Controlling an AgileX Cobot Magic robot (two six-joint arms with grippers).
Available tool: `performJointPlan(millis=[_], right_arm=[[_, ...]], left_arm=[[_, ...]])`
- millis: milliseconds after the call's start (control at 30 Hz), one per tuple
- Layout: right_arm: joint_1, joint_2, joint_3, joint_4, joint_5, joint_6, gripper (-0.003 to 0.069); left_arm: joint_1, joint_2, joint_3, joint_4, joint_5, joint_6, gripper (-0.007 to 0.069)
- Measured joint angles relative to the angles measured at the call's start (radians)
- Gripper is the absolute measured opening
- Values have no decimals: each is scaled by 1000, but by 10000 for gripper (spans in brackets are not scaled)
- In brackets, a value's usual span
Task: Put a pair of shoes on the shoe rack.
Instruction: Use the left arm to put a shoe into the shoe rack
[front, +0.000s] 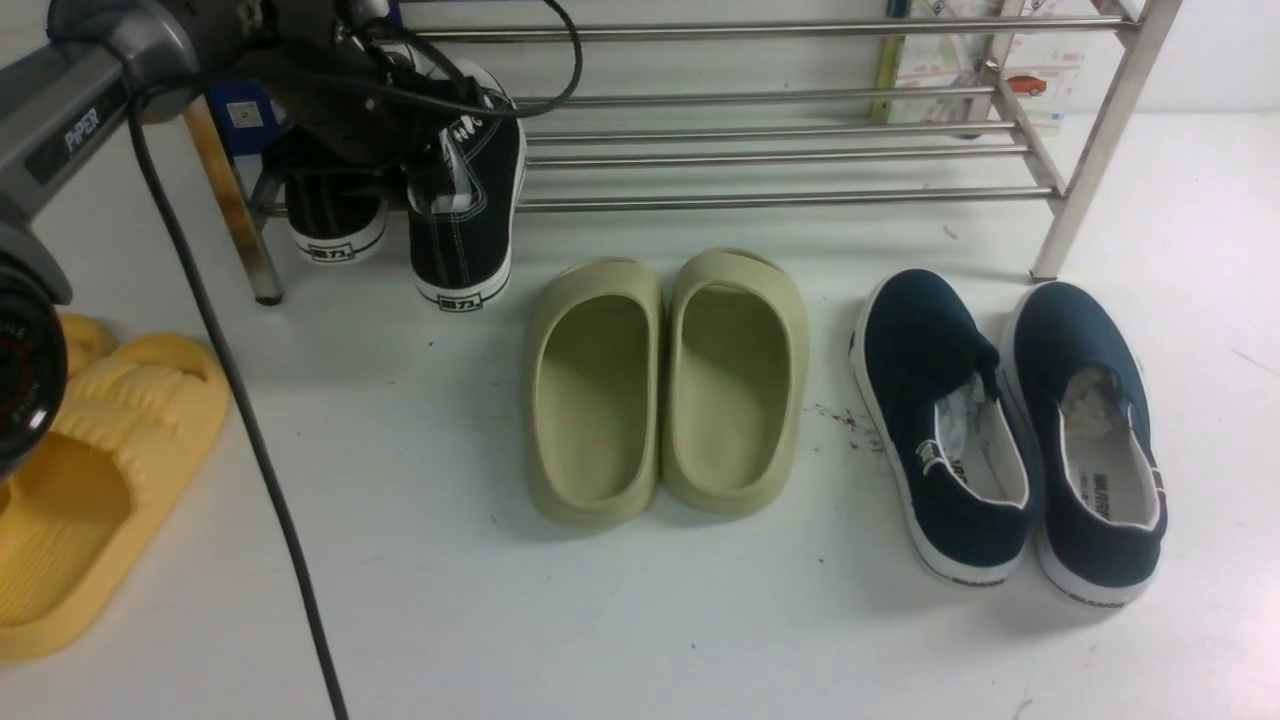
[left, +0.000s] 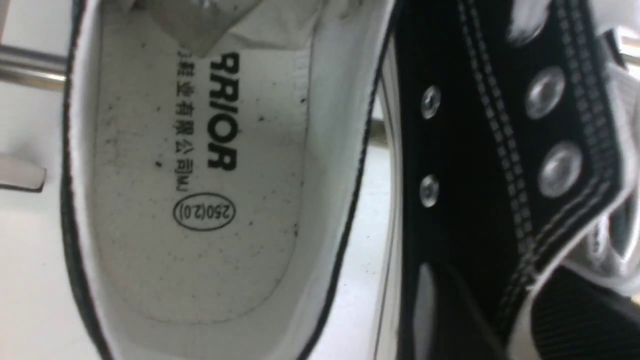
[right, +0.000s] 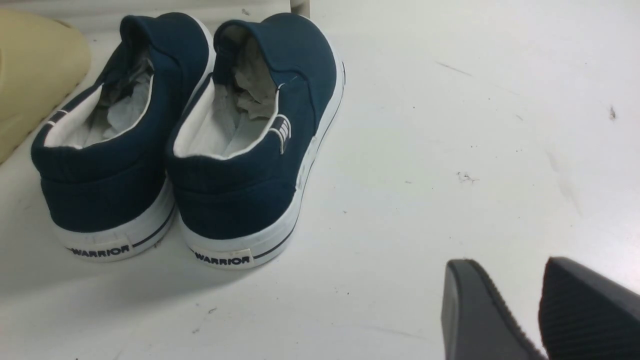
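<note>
Two black canvas sneakers (front: 468, 215) sit at the left end of your shoe rack (front: 770, 155), on its lower bars, heels toward you. The right-hand one is tilted, with its heel out past the front bar. Your left wrist view looks into one sneaker and shows its printed white insole. The other's eyelet side runs by your left gripper (left: 505, 320), and you cannot tell whether its jaws pinch the canvas or stand slack. On the worktop (front: 640, 620) in front of the rack lie olive-green slides (front: 595, 400). Navy slip-ons (front: 940, 430), stuffed with crumpled paper (front: 965, 410), lie to their right, and yellow slides (front: 90, 480) at the far left. Your right gripper (right: 515, 265) hangs near the slip-ons' heels, jaws parted and holding nothing.
</note>
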Motion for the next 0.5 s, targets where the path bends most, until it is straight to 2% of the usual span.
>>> performJointPlan(millis=[67, 133, 400, 500], right_arm=[[0, 0, 0, 0, 0, 0, 239], [0, 0, 0, 0, 0, 0, 239], [0, 0, 0, 0, 0, 0, 239], [0, 0, 0, 0, 0, 0, 239]], left_arm=[[0, 0, -24, -1, 14, 0, 341], [0, 0, -56, -2, 44, 0, 358], [0, -42, -100, 11, 154, 0, 358], [0, -67, -103, 35, 196, 4, 334]])
